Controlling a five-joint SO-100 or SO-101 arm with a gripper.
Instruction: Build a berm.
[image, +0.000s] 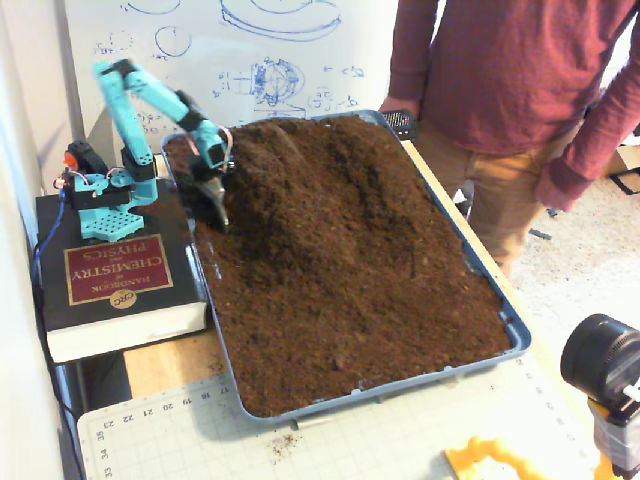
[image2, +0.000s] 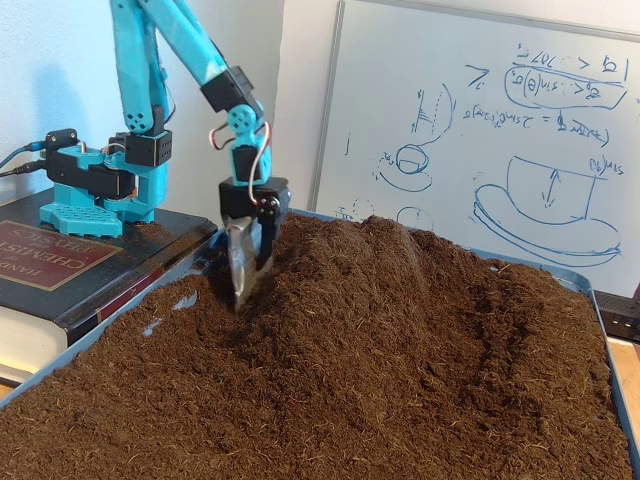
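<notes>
A blue tray (image: 519, 336) is filled with dark brown soil. The berm (image: 290, 185) is a raised ridge that runs from the tray's far left corner toward the middle; in the low fixed view the berm (image2: 385, 265) peaks at the centre. My teal arm's gripper (image: 217, 207) stands at the berm's left flank. The gripper (image2: 247, 290) points down, its metal blade finger (image2: 238, 262) and black finger at or just above the soil with a narrow gap between them. The blade's tip is in view.
The arm's base (image: 105, 195) stands on a thick book (image: 115, 280) left of the tray. A person (image: 500, 90) stands at the tray's far right. A whiteboard (image2: 480, 120) is behind. A cutting mat (image: 200, 430), a camera (image: 600, 362) and a yellow part (image: 490, 462) lie in front.
</notes>
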